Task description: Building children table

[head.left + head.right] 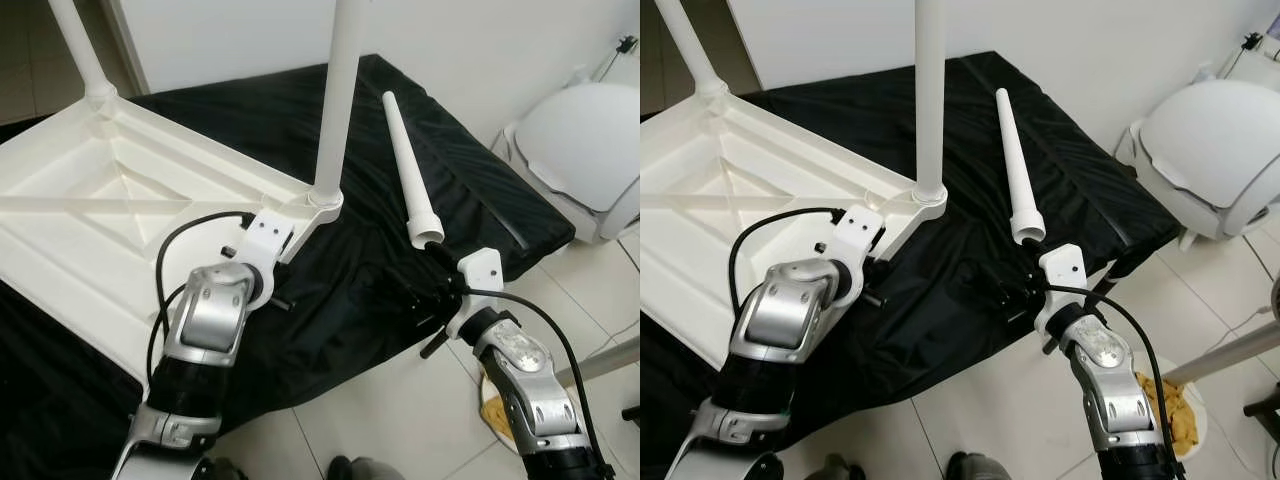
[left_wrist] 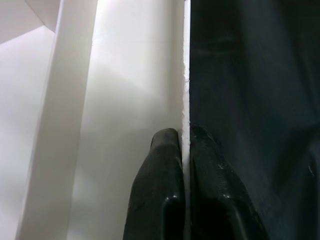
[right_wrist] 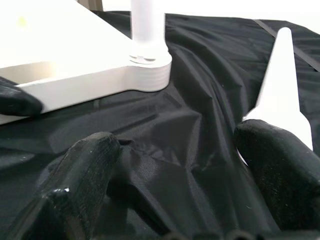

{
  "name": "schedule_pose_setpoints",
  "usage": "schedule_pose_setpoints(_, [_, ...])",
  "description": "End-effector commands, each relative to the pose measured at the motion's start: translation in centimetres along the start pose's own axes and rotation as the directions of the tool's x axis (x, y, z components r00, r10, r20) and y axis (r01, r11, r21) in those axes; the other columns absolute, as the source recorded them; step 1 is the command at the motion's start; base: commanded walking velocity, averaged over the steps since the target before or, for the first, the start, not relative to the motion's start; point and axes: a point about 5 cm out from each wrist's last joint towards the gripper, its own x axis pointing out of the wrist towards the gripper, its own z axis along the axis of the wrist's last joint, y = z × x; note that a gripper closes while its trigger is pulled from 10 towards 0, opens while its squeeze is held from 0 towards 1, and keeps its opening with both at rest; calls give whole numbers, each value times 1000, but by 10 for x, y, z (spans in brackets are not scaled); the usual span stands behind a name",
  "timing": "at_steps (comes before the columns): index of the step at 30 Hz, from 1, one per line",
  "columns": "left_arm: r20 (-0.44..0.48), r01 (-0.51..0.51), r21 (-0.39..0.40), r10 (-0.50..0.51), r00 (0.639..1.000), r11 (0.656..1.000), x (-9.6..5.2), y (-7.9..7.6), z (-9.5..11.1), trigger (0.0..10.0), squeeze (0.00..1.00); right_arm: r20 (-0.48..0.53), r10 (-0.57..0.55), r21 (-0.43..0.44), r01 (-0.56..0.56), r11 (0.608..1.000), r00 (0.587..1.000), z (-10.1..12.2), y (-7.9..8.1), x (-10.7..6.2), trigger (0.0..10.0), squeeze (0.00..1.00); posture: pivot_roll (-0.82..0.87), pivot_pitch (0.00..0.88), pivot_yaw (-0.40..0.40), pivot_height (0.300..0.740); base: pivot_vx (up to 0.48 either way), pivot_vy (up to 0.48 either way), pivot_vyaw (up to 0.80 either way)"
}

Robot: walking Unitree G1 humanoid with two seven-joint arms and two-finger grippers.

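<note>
A white plastic children's table top (image 1: 90,200) lies upside down on a black cloth (image 1: 350,270). One white leg (image 1: 335,100) stands upright in its near corner socket, and another leg (image 1: 80,45) stands at the far left corner. A loose tapered leg (image 1: 410,170) lies on the cloth to the right. My left gripper (image 2: 184,137) is shut on the thin rim of the table top, close to the near corner. My right gripper (image 3: 180,140) is open just above the cloth, and one of its fingers (image 3: 272,150) rests against the wide end of the loose leg (image 3: 280,95).
A rounded white appliance (image 1: 590,150) stands on the tiled floor at the right. A dish of yellow food (image 1: 1170,405) sits on the floor by my right arm. A dark shoe tip (image 1: 345,468) shows at the bottom edge. A white wall is behind the cloth.
</note>
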Motion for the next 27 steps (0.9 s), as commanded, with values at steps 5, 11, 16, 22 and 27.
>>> schedule_pose_setpoints(5, [73, -212, 15, 210, 975, 977, 11, 9, 15, 10000, 0, 2, -11, -8, 11, 1000, 1000, 0, 1, -1, 10000, 0, -77, 122, -25, 740, 0, 0, 0])
schedule_pose_setpoints(11, [106, -206, 40, 201, 974, 978, 18, 6, 25, 10000, 0, 5, -14, -4, 14, 1000, 1000, 0, 3, -1, 10000, 0, -79, 120, -19, 740, 0, 0, 0])
schedule_pose_setpoints(16, [163, -169, 82, 154, 975, 982, 24, -2, 38, 10000, 1000, 7, -21, -2, 21, 1000, 1000, -1, 4, -1, 10000, 0, -78, 119, -12, 740, 0, 0, 0])
schedule_pose_setpoints(22, [266, -80, 129, 43, 963, 988, 22, -12, 59, 10000, 55, 11, -29, 0, 29, 1000, 1000, -1, 4, 0, 10000, 0, -80, 116, -2, 740, 0, 0, 0])
schedule_pose_setpoints(27, [378, 75, 176, -138, 916, 981, 6, -27, 77, 10000, 0, 13, -32, -2, 32, 999, 999, -1, 5, 0, 10000, 0, -79, 109, 3, 740, 0, 0, 0])
